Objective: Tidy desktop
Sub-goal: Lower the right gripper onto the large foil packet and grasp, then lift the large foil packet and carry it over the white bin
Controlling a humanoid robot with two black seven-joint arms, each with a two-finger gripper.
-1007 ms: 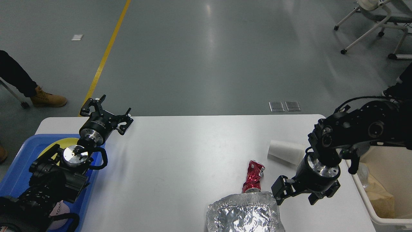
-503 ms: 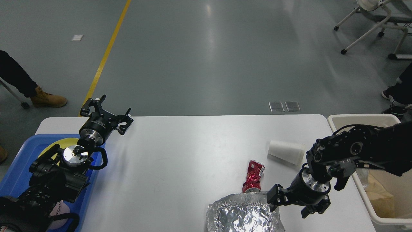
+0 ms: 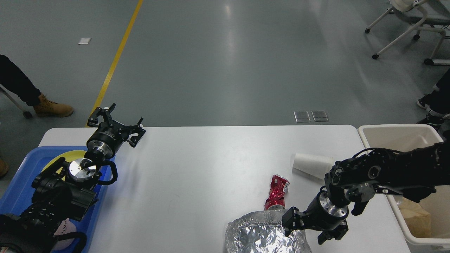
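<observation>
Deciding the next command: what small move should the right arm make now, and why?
Probably ease the right tool a little further left and close on the crumpled foil. It looks open, right at the foil's right edge on the desktop, and the beige bin stands close by to its right for dropping it.

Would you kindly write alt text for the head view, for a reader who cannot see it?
The right gripper hangs open at the edge of a crumpled foil sheet on the white desktop, near a crushed red can and a tipped white cup. The left gripper is open above a blue tray.
</observation>
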